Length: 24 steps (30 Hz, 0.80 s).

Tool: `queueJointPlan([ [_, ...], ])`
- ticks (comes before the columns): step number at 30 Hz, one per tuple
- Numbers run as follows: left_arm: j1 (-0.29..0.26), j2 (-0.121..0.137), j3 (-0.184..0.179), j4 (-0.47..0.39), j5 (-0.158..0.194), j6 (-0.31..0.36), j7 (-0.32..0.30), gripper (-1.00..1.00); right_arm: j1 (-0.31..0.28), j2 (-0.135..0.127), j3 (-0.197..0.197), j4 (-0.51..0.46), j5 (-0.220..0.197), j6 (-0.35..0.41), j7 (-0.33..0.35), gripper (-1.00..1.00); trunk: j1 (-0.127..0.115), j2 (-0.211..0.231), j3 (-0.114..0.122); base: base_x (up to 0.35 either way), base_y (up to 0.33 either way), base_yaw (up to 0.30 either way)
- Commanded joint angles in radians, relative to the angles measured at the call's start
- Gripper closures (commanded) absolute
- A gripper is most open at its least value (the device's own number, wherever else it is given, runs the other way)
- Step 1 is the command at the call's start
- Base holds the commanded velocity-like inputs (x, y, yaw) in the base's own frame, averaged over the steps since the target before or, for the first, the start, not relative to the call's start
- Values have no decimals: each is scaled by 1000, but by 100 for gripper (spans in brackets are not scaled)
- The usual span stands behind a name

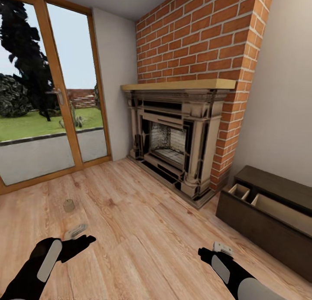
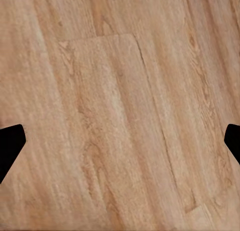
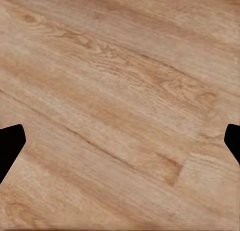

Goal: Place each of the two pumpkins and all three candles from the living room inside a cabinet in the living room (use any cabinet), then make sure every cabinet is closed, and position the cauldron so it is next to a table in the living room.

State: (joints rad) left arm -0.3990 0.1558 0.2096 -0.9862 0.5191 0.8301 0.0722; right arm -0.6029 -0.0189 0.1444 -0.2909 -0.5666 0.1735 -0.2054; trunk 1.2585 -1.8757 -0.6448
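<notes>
ahead of left jaws, candle (image 1: 69, 205); apart

Red-brick chimney (image 1: 203, 36), dark-brown cabinet (image 1: 260, 226) with pale insides, tan candle (image 1: 68, 205), light woodgrain floor (image 1: 143, 230).

Tons of open wood floor (image 1: 143, 230) is sitting in front of the robot rn, w/ just a small tan candle (image 1: 68, 205) standing upright, well apart from everything else. On the right the dark cabinet (image 1: 260, 222) is blocking things along the wall, its drawer hanging open w/ the pale insides reachable from above, and the fireplace (image 1: 173, 140) w/ its brick chimney is closing off the far side. Both wrist cams are looking at bare planks between wide-apart fingertips, so nothing's getting in the way right under either the left one or the right gripper (image 1: 208, 253).
</notes>
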Motion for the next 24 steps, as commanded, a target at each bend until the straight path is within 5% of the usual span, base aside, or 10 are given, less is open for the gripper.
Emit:
queueJointPlan([
  [1, -1, 0, 1, 0, 10, 4, 8, -100, 0, -1, 9, -2, -7, 6, -7, -100, 0, -1, -2, 60, 0, 176],
  [10, -1, -2, 2, 10, 10, 4, 8, -100, 0, 15, 12, -1, -5, 4, -9, -100, 0, -1, -14, 36, -65, 172],
  [16, -1, -1, 2, 12, 12, 4, 8, -100, 0, 27, 98, 32, -5, -2, -11, -100, 0, -1, -22, 13, -198, 171],
  [24, 0, -1, 2, 12, 16, 4, 8, -100, 0, 31, 116, 41, -4, -3, -11, -100, 0, -1, -33, 179, -19, 171],
])
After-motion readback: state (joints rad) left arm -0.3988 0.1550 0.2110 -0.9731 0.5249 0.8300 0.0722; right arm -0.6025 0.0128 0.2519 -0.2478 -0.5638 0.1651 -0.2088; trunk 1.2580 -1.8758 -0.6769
